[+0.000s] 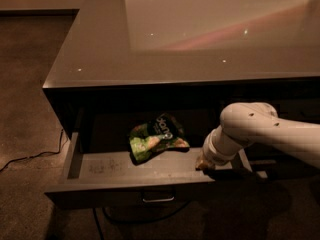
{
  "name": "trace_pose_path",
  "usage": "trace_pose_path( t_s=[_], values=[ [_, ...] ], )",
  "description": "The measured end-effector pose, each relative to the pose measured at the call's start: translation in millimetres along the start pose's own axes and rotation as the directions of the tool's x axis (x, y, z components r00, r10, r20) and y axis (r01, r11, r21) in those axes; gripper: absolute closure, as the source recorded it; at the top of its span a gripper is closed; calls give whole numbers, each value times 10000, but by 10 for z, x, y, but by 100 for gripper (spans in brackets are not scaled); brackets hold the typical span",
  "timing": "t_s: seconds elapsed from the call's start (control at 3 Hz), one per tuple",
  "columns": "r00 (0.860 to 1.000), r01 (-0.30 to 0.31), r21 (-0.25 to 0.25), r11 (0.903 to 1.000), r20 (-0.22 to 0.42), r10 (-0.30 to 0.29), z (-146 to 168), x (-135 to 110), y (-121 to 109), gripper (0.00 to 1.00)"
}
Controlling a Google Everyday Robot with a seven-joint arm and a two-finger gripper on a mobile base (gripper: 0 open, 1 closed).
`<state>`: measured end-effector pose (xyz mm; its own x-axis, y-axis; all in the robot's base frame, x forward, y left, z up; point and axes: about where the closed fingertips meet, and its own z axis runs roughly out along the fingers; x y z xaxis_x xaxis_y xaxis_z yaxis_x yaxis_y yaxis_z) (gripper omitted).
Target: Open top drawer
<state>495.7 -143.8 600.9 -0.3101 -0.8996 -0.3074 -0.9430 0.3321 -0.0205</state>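
Jaws low inside top drawer, right of ctr, at front wall, prob. hooked so you can pull; width can't tell. Snack bag lies clear.

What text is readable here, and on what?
Snack bag in the open top drawer: white lettering on a dark patch, too blurred to read.
Gripper, at the drawer's front right: no markings visible.
Countertop and drawer pull: no text.
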Motion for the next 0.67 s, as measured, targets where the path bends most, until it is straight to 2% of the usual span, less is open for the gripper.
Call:
trace_pose_path(
  t_s=[0.33, 0.67],
  values=[
    [10000, 0, 0, 10000, -1, 0, 1, -4, -5, 100],
    [9996, 11, 144, 9999, -287, -7, -116, 85, 100, 100]
  ],
)
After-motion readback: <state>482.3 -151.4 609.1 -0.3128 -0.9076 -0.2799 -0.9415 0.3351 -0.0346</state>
